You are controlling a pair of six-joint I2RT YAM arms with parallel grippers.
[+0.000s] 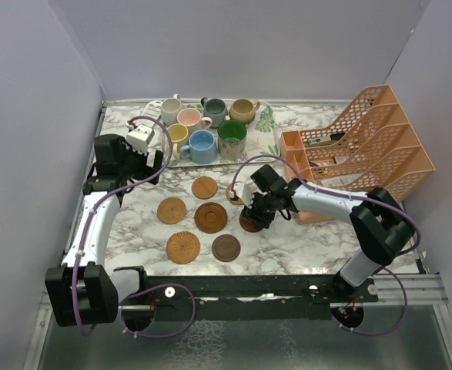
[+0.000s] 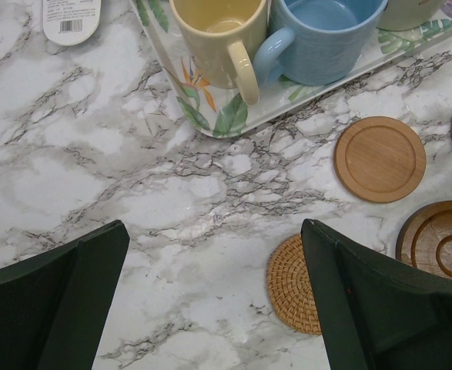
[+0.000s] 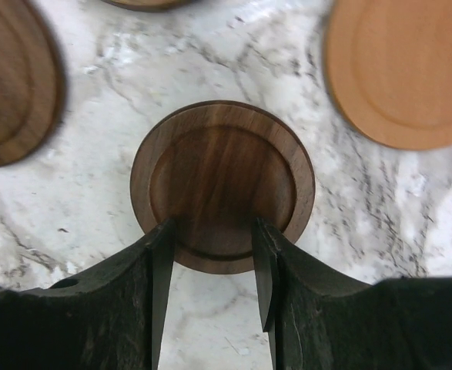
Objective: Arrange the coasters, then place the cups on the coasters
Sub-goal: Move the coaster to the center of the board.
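Observation:
Several round coasters lie on the marble between the arms, among them a woven one [image 1: 183, 247] and a ringed brown one [image 1: 210, 216]. My right gripper [image 1: 252, 213] hovers low over a dark wood coaster [image 3: 222, 166]. Its jaws stand partly open above that coaster's near rim [image 3: 212, 225], clamping nothing. Several cups stand on the leaf-patterned tray [image 1: 262, 139], among them the yellow cup [image 2: 218, 38] and the light blue cup [image 2: 326, 35]. My left gripper [image 1: 150, 163] hangs wide open [image 2: 214, 226] over bare marble just in front of the tray's corner. A woven coaster [image 2: 293, 285] lies by its right finger.
An orange mesh file rack [image 1: 364, 142] stands at the right, close behind my right arm. A white labelled item [image 2: 70, 17] lies left of the tray. A light wood coaster [image 3: 403, 69] and a brown one [image 3: 10, 85] flank the dark coaster.

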